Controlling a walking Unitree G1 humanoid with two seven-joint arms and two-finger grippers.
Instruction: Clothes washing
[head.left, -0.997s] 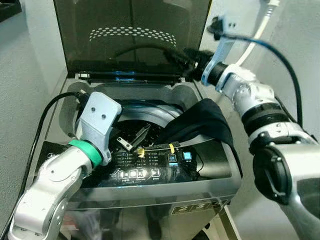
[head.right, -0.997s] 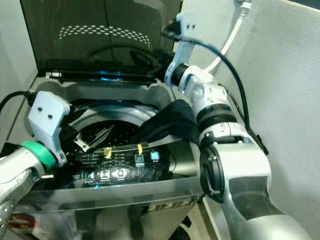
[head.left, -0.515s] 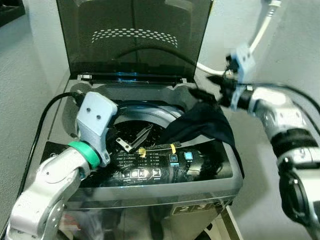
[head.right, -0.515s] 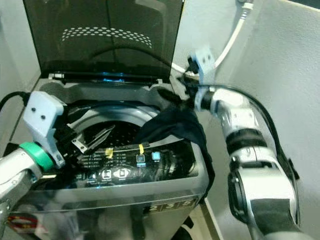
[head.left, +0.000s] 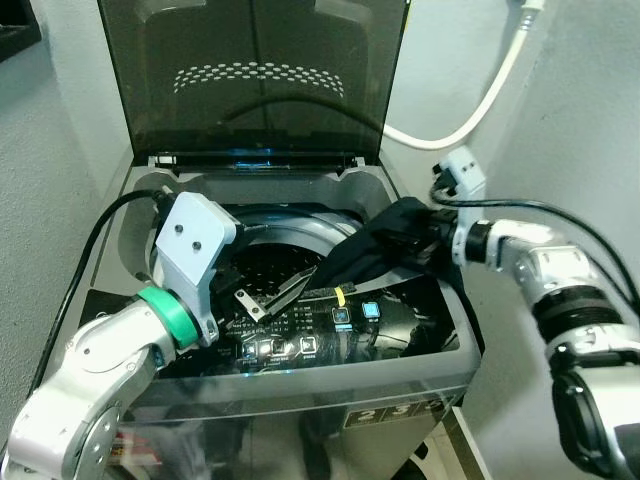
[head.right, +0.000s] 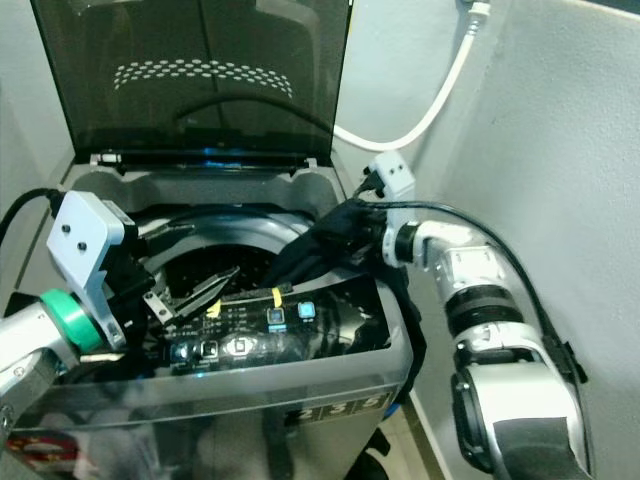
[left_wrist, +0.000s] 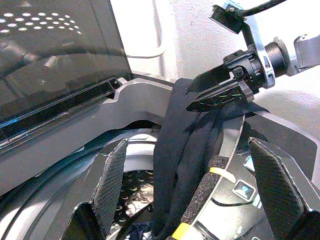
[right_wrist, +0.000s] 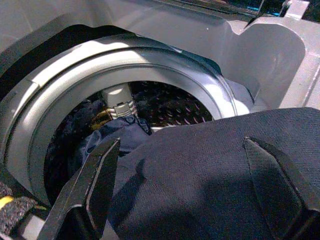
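Observation:
A top-loading washing machine (head.left: 300, 385) stands with its dark lid (head.left: 260, 80) raised. A dark navy garment (head.left: 385, 250) hangs over the tub's right rim and onto the control panel (head.left: 340, 325). My right gripper (head.left: 420, 240) is at the garment's upper fold, open, its fingers (right_wrist: 95, 185) spread above the cloth (right_wrist: 200, 170). More dark clothing (right_wrist: 112, 132) lies in the drum. My left gripper (head.left: 275, 288) hovers open over the front left of the tub opening, apart from the garment (left_wrist: 185, 130).
A white hose (head.left: 470, 110) curves along the wall behind the machine's right side. Walls stand close on both sides. A black cable (head.left: 100, 220) runs from my left wrist over the machine's left rim. The steel drum ring (right_wrist: 165, 60) circles the opening.
My right arm has swung down from beside the raised lid to the garment on the right rim. The left arm has hardly moved. The camera has shifted slightly.

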